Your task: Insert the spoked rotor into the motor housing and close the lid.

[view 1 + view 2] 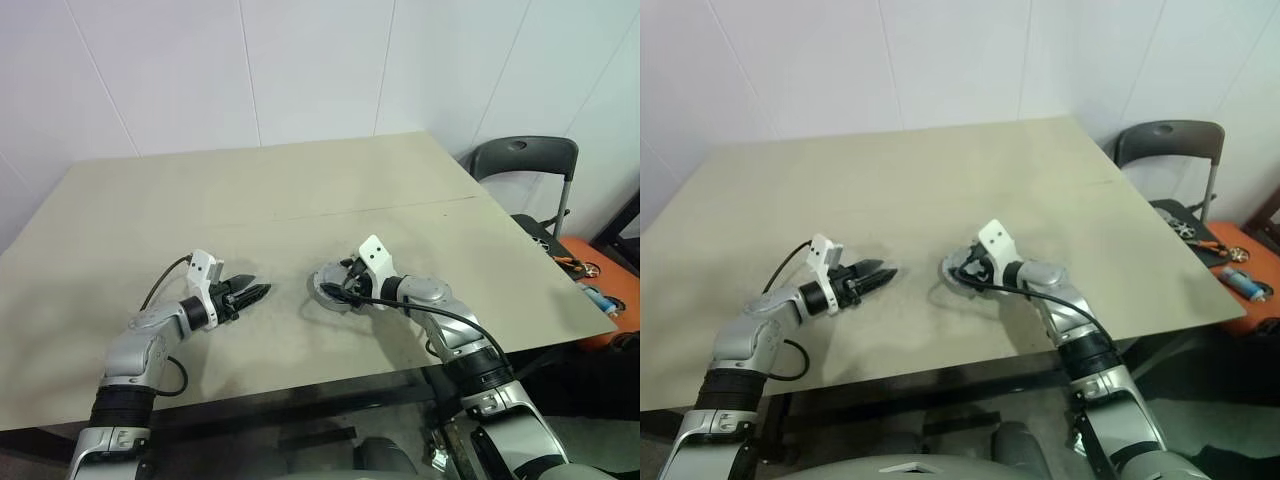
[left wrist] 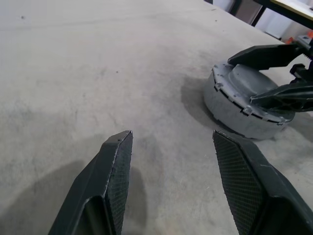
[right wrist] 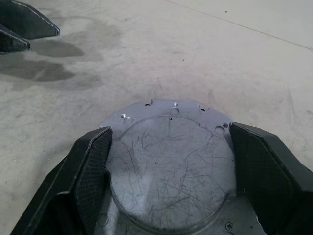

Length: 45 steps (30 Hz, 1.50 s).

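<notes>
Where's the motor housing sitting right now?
In the head views the motor housing lies on the table near its front edge, between the right gripper's open fingers, with the empty left gripper alongside.

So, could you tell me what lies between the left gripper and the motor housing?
Nothing: in the left wrist view, bare table separates left gripper from motor housing.

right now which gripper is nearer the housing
Right. The right gripper is at the housing, one finger on either side of it. The left gripper hangs open over bare table, apart from it.
</notes>
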Each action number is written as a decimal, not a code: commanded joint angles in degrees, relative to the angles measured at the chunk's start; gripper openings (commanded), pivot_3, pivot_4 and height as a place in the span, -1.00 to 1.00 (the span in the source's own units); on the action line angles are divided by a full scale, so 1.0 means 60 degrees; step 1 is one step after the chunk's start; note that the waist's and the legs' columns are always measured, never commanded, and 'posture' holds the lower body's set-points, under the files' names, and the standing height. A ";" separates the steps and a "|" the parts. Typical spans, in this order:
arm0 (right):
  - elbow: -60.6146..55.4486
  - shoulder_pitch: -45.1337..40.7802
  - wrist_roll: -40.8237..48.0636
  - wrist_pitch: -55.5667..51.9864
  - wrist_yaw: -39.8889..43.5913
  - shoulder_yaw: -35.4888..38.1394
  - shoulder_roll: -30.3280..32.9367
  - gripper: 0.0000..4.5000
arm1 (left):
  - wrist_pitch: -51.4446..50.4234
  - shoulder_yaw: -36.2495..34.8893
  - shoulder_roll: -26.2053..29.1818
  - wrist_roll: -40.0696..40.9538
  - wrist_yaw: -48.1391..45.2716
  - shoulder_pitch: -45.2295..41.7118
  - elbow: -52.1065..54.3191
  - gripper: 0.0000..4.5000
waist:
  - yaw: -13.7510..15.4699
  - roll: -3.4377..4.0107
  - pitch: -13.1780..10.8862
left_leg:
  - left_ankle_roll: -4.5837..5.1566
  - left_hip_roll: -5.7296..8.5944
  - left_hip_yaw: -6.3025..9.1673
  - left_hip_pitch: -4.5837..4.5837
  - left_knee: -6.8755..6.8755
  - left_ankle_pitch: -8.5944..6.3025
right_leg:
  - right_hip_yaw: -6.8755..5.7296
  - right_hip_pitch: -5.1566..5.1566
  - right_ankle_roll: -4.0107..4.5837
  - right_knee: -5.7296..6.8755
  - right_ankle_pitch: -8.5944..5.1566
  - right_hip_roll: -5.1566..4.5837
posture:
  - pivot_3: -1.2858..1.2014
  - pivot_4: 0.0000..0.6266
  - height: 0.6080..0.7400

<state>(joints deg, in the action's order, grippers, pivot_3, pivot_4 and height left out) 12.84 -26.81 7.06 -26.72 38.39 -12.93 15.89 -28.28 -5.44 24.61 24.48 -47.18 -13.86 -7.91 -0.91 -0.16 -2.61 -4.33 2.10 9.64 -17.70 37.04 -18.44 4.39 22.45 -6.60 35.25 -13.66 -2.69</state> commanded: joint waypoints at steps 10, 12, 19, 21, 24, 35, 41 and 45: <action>0.1141 0.0188 -0.0369 -0.0309 0.0418 -0.0171 0.0524 0.55 | -0.0015 -0.0167 0.0042 0.0292 0.0092 -0.0249 0.0435 0.24 | 0.0038 -0.0004 0.0003 | 0.0004 0.0002 0.0000 0.0014 -0.0022 -0.0004 | -0.0001 -0.0015 -0.0012 -0.0019 -0.0005 -0.0008 | 0.03 -1.00 1.00; 0.1170 0.0158 -0.0363 -0.0232 0.0474 -0.0165 0.0534 0.55 | -0.0011 -0.0152 0.0030 0.0312 0.0107 -0.0277 0.0415 0.24 | 0.0038 -0.0007 0.0005 | 0.0004 0.0002 -0.0001 0.0016 -0.0019 -0.0004 | 0.0000 -0.0019 -0.0009 -0.0019 -0.0007 -0.0008 | 0.03 -1.00 1.00; 0.1208 -0.0097 0.0307 -0.0330 0.0834 0.0518 0.0518 0.55 | -0.0029 -0.0123 0.0014 0.0347 0.0140 -0.0251 0.0461 0.24 | 0.0043 -0.0006 0.0004 | 0.0003 0.0003 -0.0001 0.0017 -0.0017 -0.0004 | -0.0001 -0.0023 -0.0010 -0.0021 -0.0009 -0.0008 | 0.03 -1.00 1.00; 0.1261 -0.0183 0.0505 -0.0414 0.0954 0.0683 0.0519 0.55 | -0.0042 -0.0121 0.0015 0.0358 0.0161 -0.0233 0.0498 0.24 | 0.0049 -0.0004 0.0002 | 0.0003 0.0003 0.0000 0.0014 -0.0017 -0.0004 | -0.0001 -0.0021 -0.0010 -0.0022 -0.0008 -0.0008 | 0.03 -1.00 1.00; 0.1360 -0.0308 0.0832 -0.0655 0.1052 0.0951 0.0490 0.55 | -0.0061 -0.0107 0.0012 0.0367 0.0187 -0.0195 0.0564 0.24 | 0.0050 -0.0001 0.0001 | 0.0003 0.0003 0.0000 0.0013 -0.0017 -0.0004 | -0.0001 -0.0019 -0.0010 -0.0021 -0.0009 -0.0008 | 0.03 -1.00 1.00; 0.0962 0.0273 -0.0311 0.0331 0.1012 -0.0370 0.0742 0.55 | 0.0113 -0.0114 0.0075 0.0257 0.0029 -0.0601 -0.0175 0.24 | 0.0045 -0.0002 0.0001 | 0.0003 0.0004 0.0002 0.0008 -0.0020 -0.0005 | -0.0006 -0.0015 -0.0016 -0.0024 -0.0012 -0.0009 | 0.03 -1.00 1.00; 0.1352 0.0334 -0.0960 0.0735 0.0706 -0.0826 0.0913 0.55 | 0.0091 -0.0066 0.0016 0.0288 0.0054 -0.0443 0.0076 0.24 | 0.0016 -0.0008 0.0006 | 0.0006 0.0003 0.0001 0.0019 -0.0033 -0.0008 | -0.0005 -0.0019 -0.0026 -0.0027 -0.0017 -0.0011 | 0.03 -1.00 1.00; 0.1603 0.0142 -0.0759 0.0082 0.0706 -0.0677 0.0837 0.55 | 0.0011 0.0005 -0.0085 0.0324 0.0137 -0.0483 0.0295 0.24 | 0.0030 -0.0007 0.0005 | 0.0005 0.0004 0.0002 0.0032 -0.0025 -0.0007 | -0.0004 -0.0035 -0.0019 -0.0023 -0.0022 -0.0011 | 0.03 -1.00 1.00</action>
<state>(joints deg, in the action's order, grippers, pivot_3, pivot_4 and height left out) 16.04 -28.10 5.92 -20.69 43.88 -15.51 19.32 -28.34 -5.33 24.47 25.72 -46.51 -15.92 -8.84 -0.73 -0.21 -2.58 -4.29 2.13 9.65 -17.49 36.93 -18.48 4.36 22.21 -6.71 35.11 -13.79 -2.76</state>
